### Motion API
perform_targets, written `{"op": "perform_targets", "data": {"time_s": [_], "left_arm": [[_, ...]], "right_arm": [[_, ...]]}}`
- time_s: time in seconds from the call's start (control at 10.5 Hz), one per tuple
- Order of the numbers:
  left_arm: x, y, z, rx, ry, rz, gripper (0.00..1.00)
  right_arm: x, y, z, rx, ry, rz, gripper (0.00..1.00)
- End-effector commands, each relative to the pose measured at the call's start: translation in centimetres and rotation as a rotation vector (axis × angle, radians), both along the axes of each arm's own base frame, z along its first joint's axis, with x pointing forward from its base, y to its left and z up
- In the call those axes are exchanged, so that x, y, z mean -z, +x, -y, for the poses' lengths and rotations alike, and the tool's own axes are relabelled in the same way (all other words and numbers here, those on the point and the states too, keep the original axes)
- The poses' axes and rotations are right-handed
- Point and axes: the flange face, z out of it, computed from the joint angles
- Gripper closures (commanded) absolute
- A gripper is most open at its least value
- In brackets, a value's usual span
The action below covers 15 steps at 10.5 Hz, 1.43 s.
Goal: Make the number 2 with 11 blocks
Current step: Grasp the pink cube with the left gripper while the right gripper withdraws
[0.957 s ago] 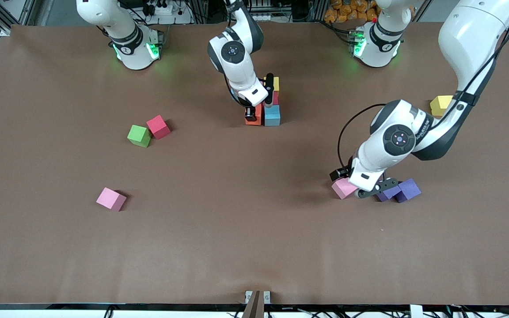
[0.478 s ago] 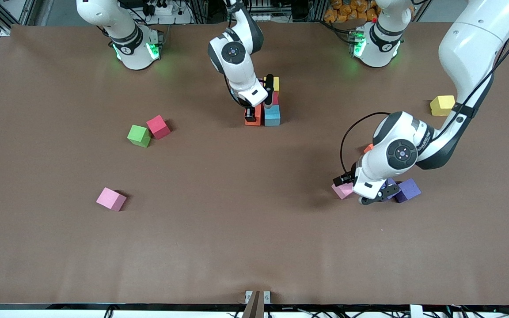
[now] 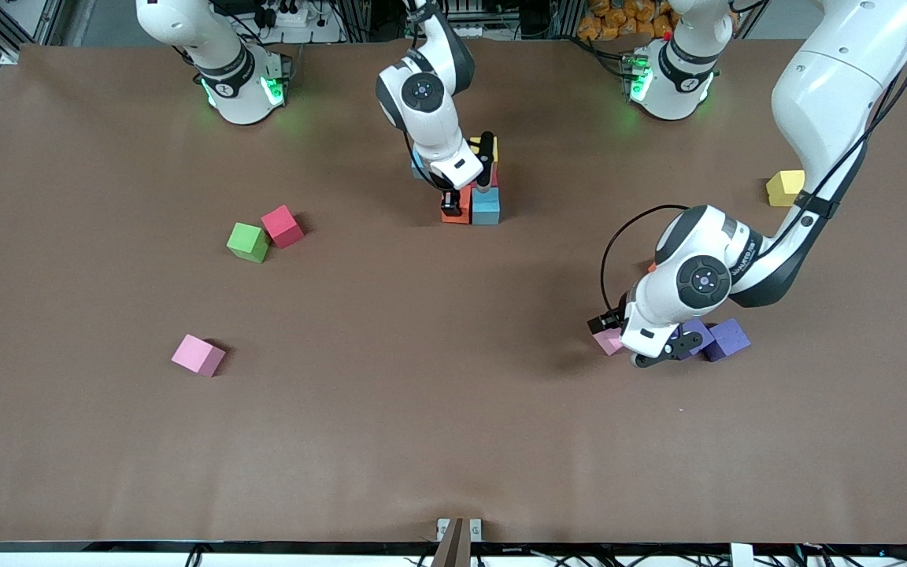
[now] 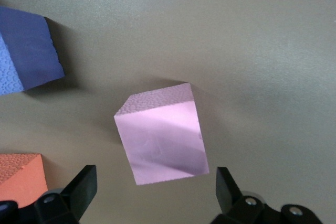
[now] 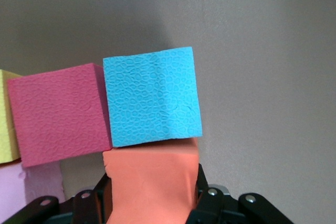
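**Front view: arm and cube positions**

Right gripper point(image 3: 453, 206) sits at an orange foam cube point(image 3: 454, 213) beside a light blue foam cube point(image 3: 486, 206). Left gripper point(image 3: 633, 346) is low over a pink foam cube point(image 3: 606, 341), beside two purple foam cubes point(image 3: 720, 339).

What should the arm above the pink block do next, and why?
Probably lower straight down and close. The left tool hangs open over the pink block, a finger on each side and not touching. The right tool holds an orange block at the cluster.
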Motion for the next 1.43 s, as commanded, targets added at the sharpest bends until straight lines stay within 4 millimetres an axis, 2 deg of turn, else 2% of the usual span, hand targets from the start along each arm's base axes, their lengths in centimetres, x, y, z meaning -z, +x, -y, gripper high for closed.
{"op": "perform_targets", "data": {"time_s": [0.0,0.29,0.38,0.48,0.67,0.96,1.15,1.34], "left_arm": [[0.4,1.2,-0.4,-0.016,0.021,0.004,0.00],[1.0,1.4,0.0,-0.019,0.021,0.001,0.00],[1.1,1.4,0.1,-0.017,0.019,0.001,0.00],[1.6,1.6,-0.1,-0.023,0.017,-0.004,0.00],[1.5,1.8,-0.1,-0.019,0.015,0.000,0.00],[2.6,1.9,0.6,-0.012,0.029,-0.003,0.00],[3.0,1.8,0.7,-0.009,0.043,-0.002,0.00],[3.2,1.8,0.7,0.001,0.042,-0.005,0.00]], "right_arm": [[0.7,-0.3,-0.9,0.014,0.003,0.012,0.95],[0.9,-0.7,-1.2,0.023,0.003,0.010,0.92],[0.9,-0.6,-1.2,0.025,0.003,0.011,0.40],[0.9,-0.5,-1.2,0.013,0.005,0.016,0.00],[0.8,-0.5,-1.2,0.010,0.006,0.017,0.00],[0.4,-0.4,-1.1,0.005,0.013,0.016,0.00],[-1.2,0.2,-0.5,-0.025,0.032,0.003,0.00],[-3.2,1.8,0.8,-0.026,0.035,-0.039,0.00]]}}
